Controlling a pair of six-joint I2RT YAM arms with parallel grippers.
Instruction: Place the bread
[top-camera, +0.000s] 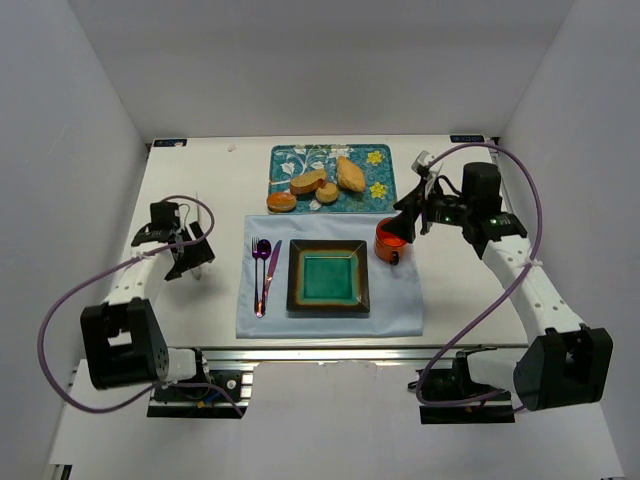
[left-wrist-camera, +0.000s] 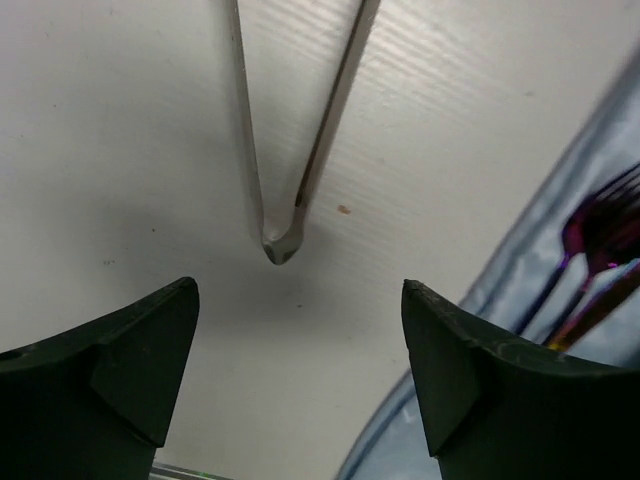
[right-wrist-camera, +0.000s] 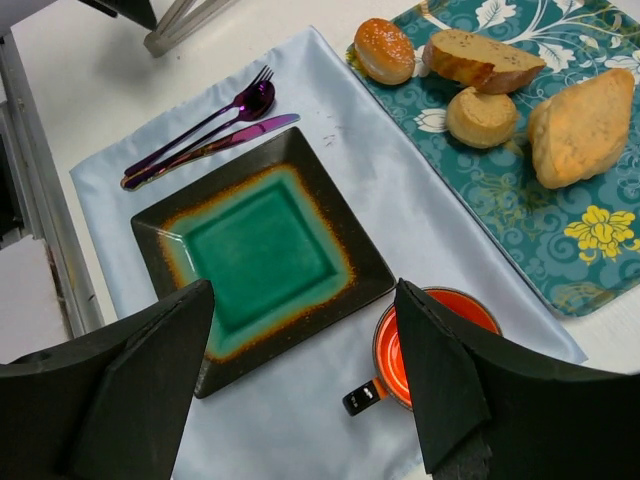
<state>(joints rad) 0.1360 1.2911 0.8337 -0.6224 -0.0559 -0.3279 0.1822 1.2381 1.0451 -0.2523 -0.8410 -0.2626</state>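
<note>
The bread (top-camera: 350, 174) is pale golden and almond-shaped. It lies at the right of the bread pieces on a teal floral mat (top-camera: 383, 172) at the back; in the right wrist view the bread (right-wrist-camera: 583, 127) is at the upper right. My right gripper (top-camera: 405, 228) is open and empty, held above an orange mug (top-camera: 389, 241), short of the bread; its jaws (right-wrist-camera: 303, 290) frame the plate and the mug. My left gripper (top-camera: 190, 258) is open and empty, low over the table at the left, and in its own view (left-wrist-camera: 300, 285) it is just short of metal tongs (left-wrist-camera: 245, 130).
A darker roll (top-camera: 308, 182) and two small buns (top-camera: 282, 201) (top-camera: 327, 193) share the mat. A square green plate (top-camera: 295, 277) with a dark rim sits on a light-blue cloth (top-camera: 400, 300). Purple cutlery (top-camera: 262, 272) lies left of the plate.
</note>
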